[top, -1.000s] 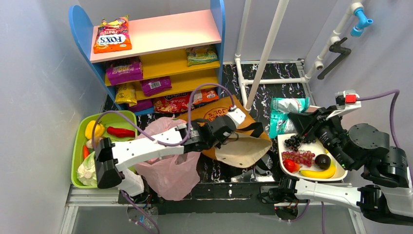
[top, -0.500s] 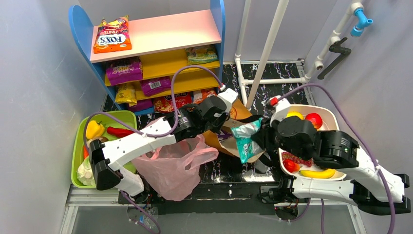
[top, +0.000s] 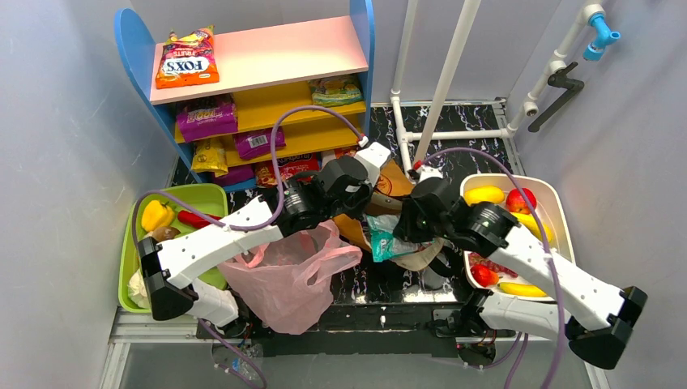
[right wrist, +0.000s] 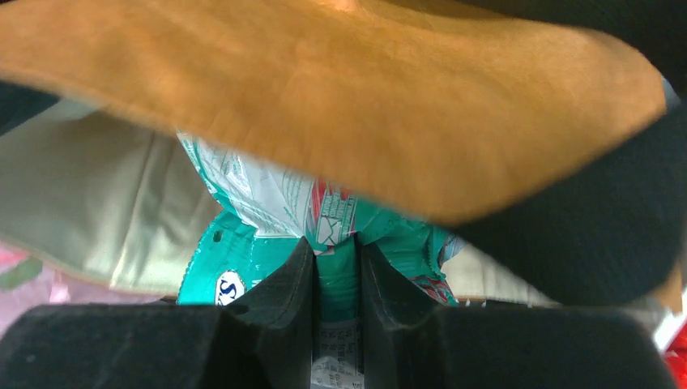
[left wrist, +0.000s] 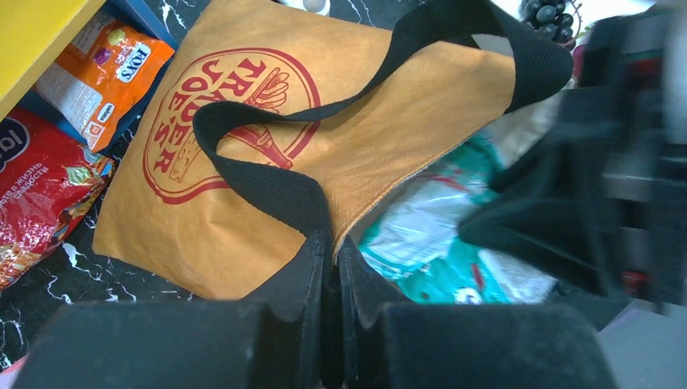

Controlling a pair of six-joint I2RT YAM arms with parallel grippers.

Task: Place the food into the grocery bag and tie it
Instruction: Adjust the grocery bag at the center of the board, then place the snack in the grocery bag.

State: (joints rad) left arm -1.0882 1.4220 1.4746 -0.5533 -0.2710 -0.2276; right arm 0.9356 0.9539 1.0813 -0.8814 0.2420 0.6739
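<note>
In 1 second the right gripper (right wrist: 334, 251), clamped on the teal snack packet (right wrist: 243, 267), has swung from the fruit tray (top: 556, 207) to the brown paper bag (left wrist: 389, 130), whose mouth the left gripper (left wrist: 332, 243) lifts, pinching its black strap (left wrist: 267, 182). The pink grocery bag (top: 283, 275) lies apart at the left, seemingly bypassed.

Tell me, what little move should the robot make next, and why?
Probably ease the right gripper a little deeper into the brown Trader Joe's bag before letting go. It grips the teal snack packet right at the mouth, which the left gripper holds open by a black strap.
</note>
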